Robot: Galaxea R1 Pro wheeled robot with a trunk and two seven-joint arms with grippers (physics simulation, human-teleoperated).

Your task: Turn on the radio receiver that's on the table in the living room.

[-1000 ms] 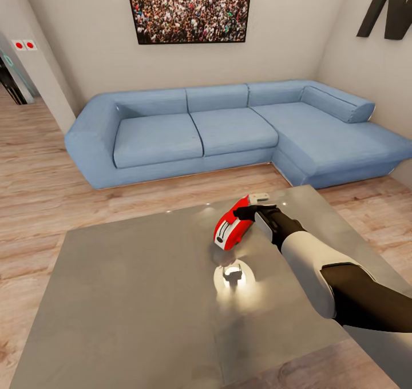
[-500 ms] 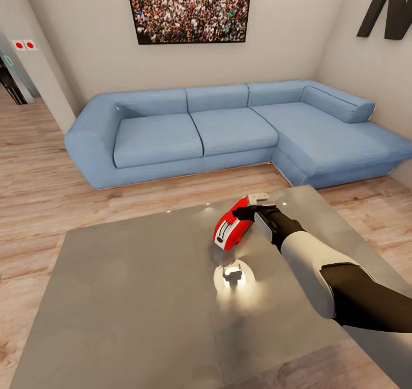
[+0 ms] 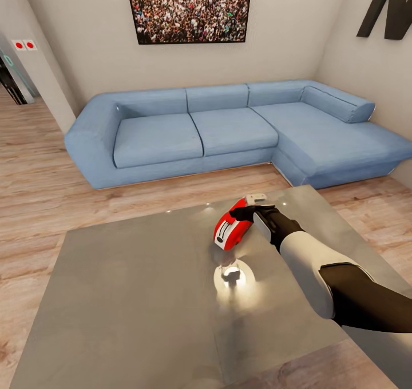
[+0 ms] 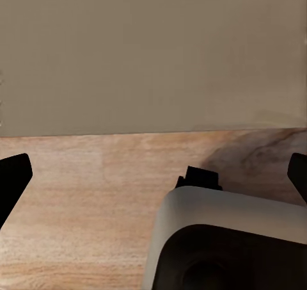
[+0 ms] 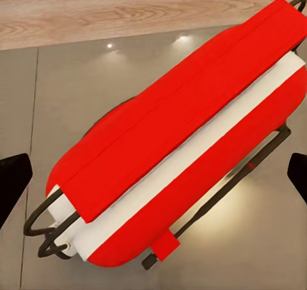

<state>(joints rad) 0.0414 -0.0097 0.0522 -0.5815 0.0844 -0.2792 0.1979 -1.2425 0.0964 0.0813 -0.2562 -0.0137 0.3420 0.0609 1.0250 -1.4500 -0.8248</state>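
**Right gripper at the radio — risk of shoving it, not switching it**

I'm at the radio point(image 3: 232, 226) w/ my right gripper point(image 3: 247, 212). Radio sits on the table point(image 3: 131, 297), toward the far edge, sofa point(image 3: 229, 131) beyond. From the head cam my dark fingers look to be touching its upper side, but I can't tell real contact from overlap.

In the right wrist cam, my fingertips point(image 5: 13, 181) show at both frame edges, spread wide, nothing between them clamped; so the right gripper is open, w/ the radio point(image 5: 179, 149) between and ahead of the tips. Left gripper also spread: fingertips point(image 4: 13, 178) far apart, nothing held, facing table edge and wood floor.

What could go wrong, imo:
- Radio is small and looks light on a glossy top. A push off-centre could slide or spin it rather than press anything.
- It looks tilted in the head cam. A downward press may tip it over.
- It's near the far edge; a hard push fwd could send it toward the floor.
- I can't see a dial or switch from either cam, so I may be pressing the wrong face.

View differences: wrist cam gives the white band, red body halves and thin dark wire frame at its ends, i.e. detail the head cam blurs. Head cam gives what wrist can't: the radio's spot on the table and margin to the edge.
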